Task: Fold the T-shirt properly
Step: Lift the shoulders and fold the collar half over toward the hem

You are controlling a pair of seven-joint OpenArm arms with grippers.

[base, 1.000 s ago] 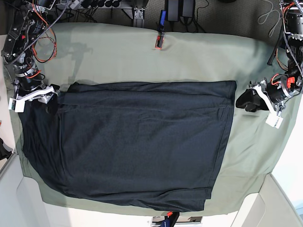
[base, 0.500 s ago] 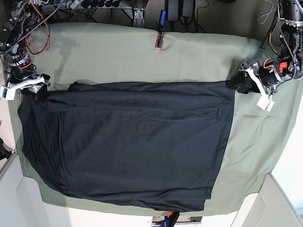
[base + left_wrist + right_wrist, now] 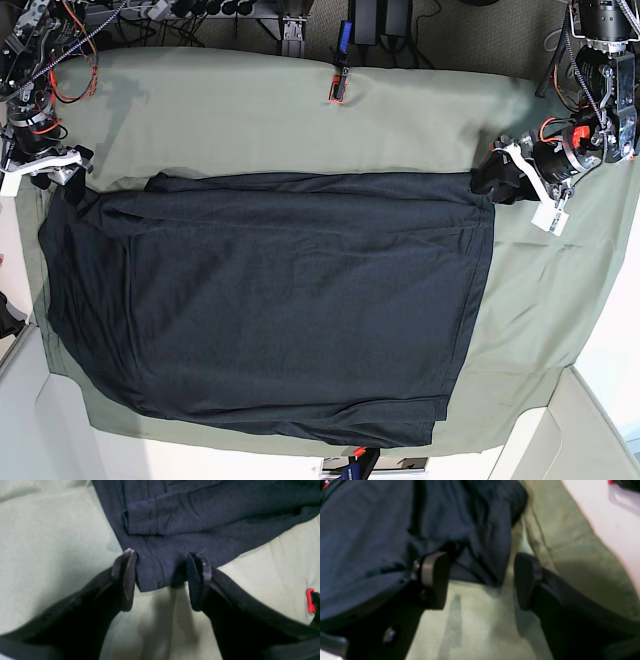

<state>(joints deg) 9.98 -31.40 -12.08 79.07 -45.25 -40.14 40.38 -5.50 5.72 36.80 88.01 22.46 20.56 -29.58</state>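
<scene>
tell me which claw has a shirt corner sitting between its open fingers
Both. The left claw: a hemmed corner of the T-shirt lies between its open fingers. The right claw also has a rumpled corner between its open fingers, with green cloth below.

Left gripper (image 3: 161, 580): two matte black fingers (image 3: 125, 577) with flat dark pads, pale scuffing at the tips. In the base view a white bracket sits behind the black fingers, with a red part and orange wiring beyond it.

Right gripper (image 3: 480, 580): black fingers, one carrying a grey-faced pad (image 3: 432, 570); a small silver screw shows lower on the body (picture blurred). In the base view: white bracket, black frame, red cables looping above.
</scene>
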